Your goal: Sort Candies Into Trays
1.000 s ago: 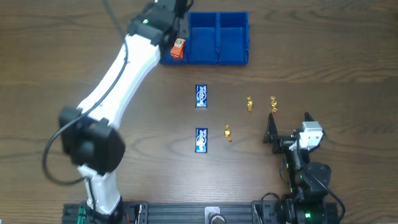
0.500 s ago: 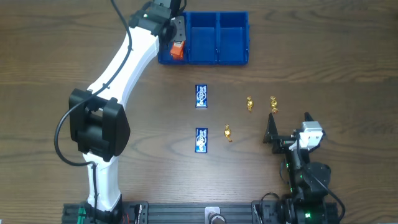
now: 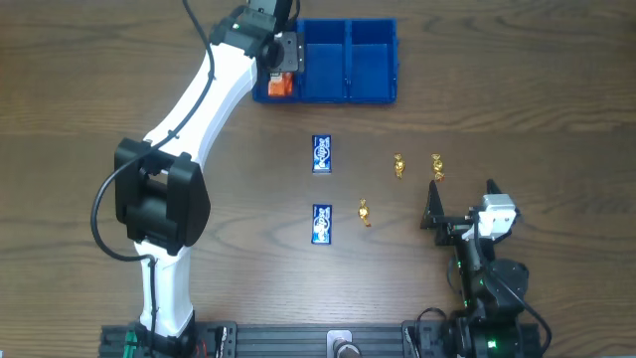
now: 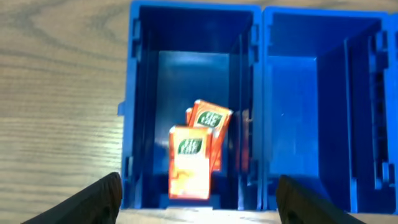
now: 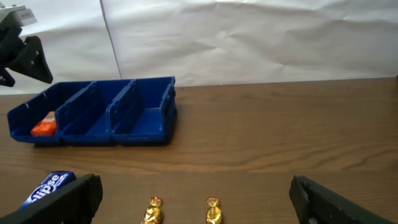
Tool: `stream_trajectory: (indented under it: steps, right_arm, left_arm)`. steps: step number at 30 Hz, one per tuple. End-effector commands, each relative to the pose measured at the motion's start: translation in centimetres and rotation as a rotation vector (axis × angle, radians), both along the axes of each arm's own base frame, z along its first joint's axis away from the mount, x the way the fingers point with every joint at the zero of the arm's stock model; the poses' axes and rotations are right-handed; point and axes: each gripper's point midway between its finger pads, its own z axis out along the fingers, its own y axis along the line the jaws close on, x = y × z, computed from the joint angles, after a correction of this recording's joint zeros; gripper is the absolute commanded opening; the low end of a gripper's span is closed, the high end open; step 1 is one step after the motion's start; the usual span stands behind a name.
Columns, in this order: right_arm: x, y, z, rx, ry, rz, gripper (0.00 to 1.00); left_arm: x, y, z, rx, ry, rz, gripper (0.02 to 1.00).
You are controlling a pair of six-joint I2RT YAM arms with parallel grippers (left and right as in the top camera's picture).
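Now the orange packet lies in the leftmost compartment of the blue tray, overlapping another orange packet. A second ago it hung in the left gripper at the tray's edge, so that piece looks sorted. The left arm stretches far up the table, its gripper over that compartment with fingers spread and empty. The farther blue bar, the nearer blue bar and three gold candies wait on the wood (the right gripper, also spread wide, sits near the gold ones).
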Motion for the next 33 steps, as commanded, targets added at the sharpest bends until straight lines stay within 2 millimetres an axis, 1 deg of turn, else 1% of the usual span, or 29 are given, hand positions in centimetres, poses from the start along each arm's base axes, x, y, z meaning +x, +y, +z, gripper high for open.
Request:
stream_trajectory:
  steps: [1,3,4,6,7,8,10,13,15,16,17,19,22,26,33]
  right_arm:
    - [0.0,0.0,-0.2,-0.012,0.001,0.005,0.998]
    - [0.0,0.0,-0.1,-0.012,0.001,0.005,0.998]
    - [0.0,0.0,-0.1,-0.012,0.001,0.005,0.998]
    - [0.0,0.0,-0.1,-0.012,0.001,0.005,0.998]
    - [0.0,0.0,-0.2,-0.012,0.001,0.006,0.998]
    - [0.0,0.0,-0.2,-0.012,0.001,0.005,0.998]
    - [0.0,0.0,-0.2,-0.012,0.001,0.005,0.998]
    - [0.0,0.0,-0.1,-0.012,0.001,0.006,0.998]
    - [0.0,0.0,-0.1,-0.012,0.001,0.005,0.998]
    - [0.0,0.0,-0.1,-0.012,0.001,0.005,0.998]
    - [0.0,0.0,-0.1,-0.012,0.001,0.005,0.998]
    - [0.0,0.0,-0.1,-0.012,0.001,0.005,0.998]
    - [0.0,0.0,-0.2,-0.012,0.001,0.005,0.998]
    - [0.0,0.0,-0.2,-0.012,0.001,0.005,0.998]
    - [0.0,0.0,-0.1,-0.012,0.001,0.005,0.998]
  left_arm:
    - [-1.4,2.6,10.5,-0.027,-0.187,0.036,0.812]
    - [-3.5,4.3,15.2,-0.039,-0.31,0.06,0.822]
    - [-4.6,4.9,17.1,-0.05,-0.367,0.058,0.853]
    - [-6.8,6.1,19.9,-0.075,-0.468,0.06,0.928]
    - [-8.5,7.2,21.6,-0.099,-0.538,0.072,0.976]
    - [-9.6,7.8,22.5,-0.115,-0.581,0.078,0.998]
    - [-12.9,9.5,24.4,-0.146,-0.696,0.073,1.0]
    - [-17.0,11.3,25.5,-0.142,-0.837,0.042,1.0]
    - [-19.6,12.3,25.1,-0.115,-0.915,0.021,1.0]
    - [-20.4,12.7,24.9,-0.108,-0.938,0.02,0.996]
    - [-21.6,13.1,24.4,-0.094,-0.971,0.015,0.998]
    - [-23.4,13.5,23.0,-0.079,-1.018,-0.014,0.998]
    - [-25.3,14.3,20.6,-0.082,-1.083,-0.014,0.998]
    - [-26.7,15.1,17.4,-0.083,-1.159,-0.008,0.998]
    - [-27.6,15.3,12.0,-0.085,-1.205,-0.011,0.998]
